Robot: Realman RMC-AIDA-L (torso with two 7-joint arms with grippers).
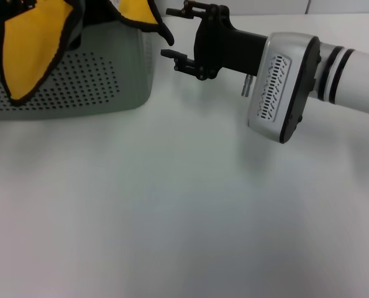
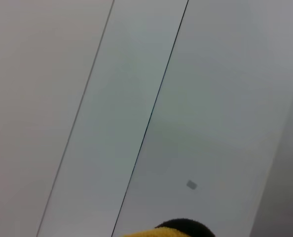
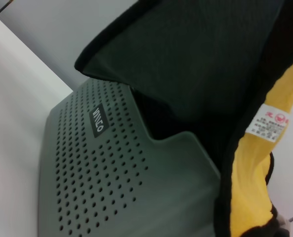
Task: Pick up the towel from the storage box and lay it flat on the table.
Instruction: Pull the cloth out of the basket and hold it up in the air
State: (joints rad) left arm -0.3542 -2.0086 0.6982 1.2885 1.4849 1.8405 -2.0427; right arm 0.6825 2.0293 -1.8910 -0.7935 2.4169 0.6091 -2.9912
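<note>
Right gripper: the black right gripper [image 1: 172,34] is reaching in from the right at the far side of the table, its two fingers spread apart and holding nothing, just beside the box's right wall.
Left gripper: only a black part of it is showing, by the towel at the top left corner of the head view, so I cannot tell its state; its wrist camera is looking at pale wall panels with only a scrap of yellow and black cloth at the edge.
Towel: the large soft towel [image 1: 32,43], dark green on one face and yellow on the other with thin black edging, is spilling out of the box, a yellow flap hanging over the near wall; a small white label [image 3: 270,123] is sitting on the yellow face.
Storage box: the pale grey-green plastic storage box [image 1: 79,87] with rows of small holes is standing at the far left; its small black label [image 3: 98,120] is showing white lettering.
Table: the plain smooth white table [image 1: 184,217] is stretching under everything.
</note>
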